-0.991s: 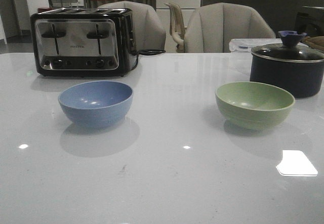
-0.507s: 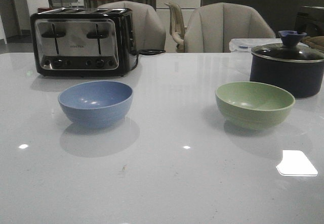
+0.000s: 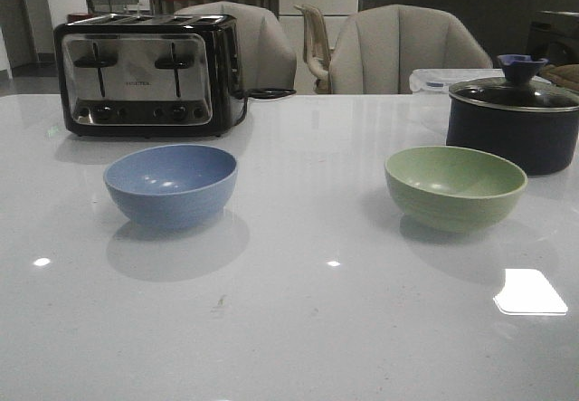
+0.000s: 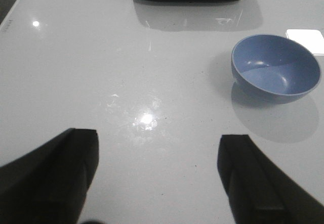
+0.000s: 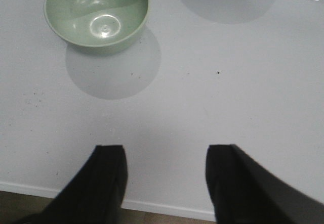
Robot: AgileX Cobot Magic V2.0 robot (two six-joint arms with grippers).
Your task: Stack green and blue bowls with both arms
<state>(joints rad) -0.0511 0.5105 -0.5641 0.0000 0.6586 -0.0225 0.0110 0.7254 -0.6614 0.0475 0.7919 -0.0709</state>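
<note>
- Bowls stand apart and unstacked on the white table [image 3: 298, 329], both upright and empty.
- Blue bowl [image 3: 171, 185] sits just in front of the toaster [image 3: 145, 75], slightly to its right, not touching it.
- Green bowl [image 3: 455, 186] sits well to the right of the toaster, on the far side of the blue bowl, with bare tabletop between the two bowls.
- Dark lidded pot [image 3: 513, 120] stands far right of the toaster, just behind the green bowl; contact between them cannot be confirmed.
- Left gripper [image 4: 157, 176]: fingers spread wide with nothing between them, above bare tabletop; the blue bowl and the toaster's control strip lie ahead of it.
- Right gripper [image 5: 167, 183]: fingers likewise parted and empty, near the table's front edge; the green bowl lies ahead, untouched.
- Neither arm appears in the front view.
</note>
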